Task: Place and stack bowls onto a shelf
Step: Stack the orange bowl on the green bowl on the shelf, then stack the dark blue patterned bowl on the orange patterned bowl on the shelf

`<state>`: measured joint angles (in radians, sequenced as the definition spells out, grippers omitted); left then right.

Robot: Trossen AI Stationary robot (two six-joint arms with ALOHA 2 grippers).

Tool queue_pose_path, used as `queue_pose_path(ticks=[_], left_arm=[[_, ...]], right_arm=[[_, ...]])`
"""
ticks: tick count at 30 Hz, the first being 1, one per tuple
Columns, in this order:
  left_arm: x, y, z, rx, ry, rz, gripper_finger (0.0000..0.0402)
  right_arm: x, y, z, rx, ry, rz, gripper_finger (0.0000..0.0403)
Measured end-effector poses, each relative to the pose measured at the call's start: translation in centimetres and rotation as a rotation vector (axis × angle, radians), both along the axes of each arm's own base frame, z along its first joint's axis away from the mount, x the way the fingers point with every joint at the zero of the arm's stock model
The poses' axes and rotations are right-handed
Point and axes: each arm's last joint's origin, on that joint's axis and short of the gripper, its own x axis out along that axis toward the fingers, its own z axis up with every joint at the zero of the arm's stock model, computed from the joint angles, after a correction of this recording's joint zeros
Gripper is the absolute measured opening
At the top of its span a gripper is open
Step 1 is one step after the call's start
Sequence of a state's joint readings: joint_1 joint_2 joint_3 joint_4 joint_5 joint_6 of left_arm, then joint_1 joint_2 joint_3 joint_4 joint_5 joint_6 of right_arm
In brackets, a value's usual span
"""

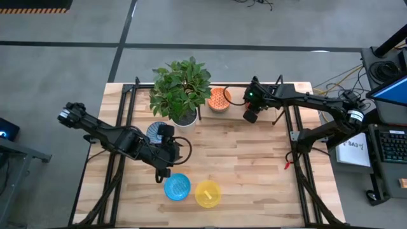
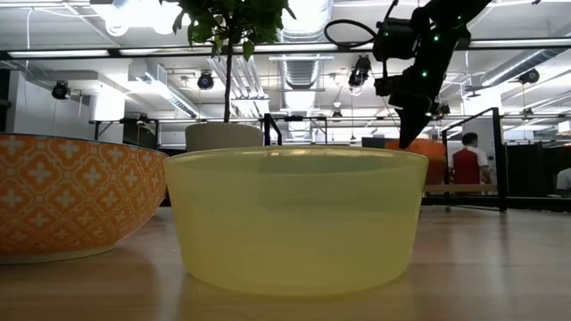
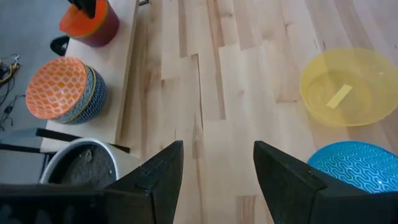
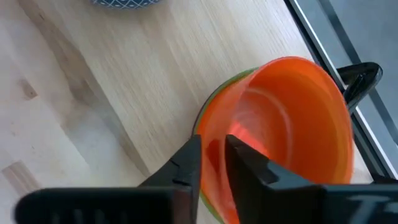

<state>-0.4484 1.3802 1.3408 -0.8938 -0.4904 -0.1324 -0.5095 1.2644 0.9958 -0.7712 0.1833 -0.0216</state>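
My right gripper is over the shelf at the table's far side, opening around the rim of a red-orange bowl that sits in a green bowl. Beside it on the shelf, an orange patterned bowl rests in a blue patterned one. My left gripper is open and touches nothing, above the tabletop behind a blue patterned bowl and a clear yellow bowl. Both of these stand on their bases near the table's near edge. A blue-white bowl stands by the plant pot, partly hidden by my left arm. My right gripper is letting go of the red-orange bowl's rim, one finger inside the bowl and one outside. The fingers come from above, pointing down. The bowl stays nested in the green bowl on the shelf, slightly tilted.
A leafy plant in a white pot stands between the two arms, close to the shelf's left part. Thin black posts frame the table's sides. Bare wooden tabletop lies to the right of the yellow bowl. A person stands in the room behind.
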Motion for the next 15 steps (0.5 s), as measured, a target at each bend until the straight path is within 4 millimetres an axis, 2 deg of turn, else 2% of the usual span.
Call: queue_pose_path(ticks=[7, 11, 15], left_arm=[[-0.9, 0.4, -1.2, -0.038, 0.0, 0.048, 0.0178], [-1.8, 0.9, -2.1, -0.08, 0.004, 0.106, 0.0178], [-3.2, 1.5, -4.0, -0.129, 0.033, 0.197, 0.0178]], right_arm=[[-0.4, 0.2, 0.6, -0.011, -0.022, -0.002, 0.012], [-1.0, 0.6, 1.7, -0.018, -0.076, -0.024, 0.0126], [-1.9, 1.7, 3.2, 0.046, -0.198, -0.008, 0.0116]])
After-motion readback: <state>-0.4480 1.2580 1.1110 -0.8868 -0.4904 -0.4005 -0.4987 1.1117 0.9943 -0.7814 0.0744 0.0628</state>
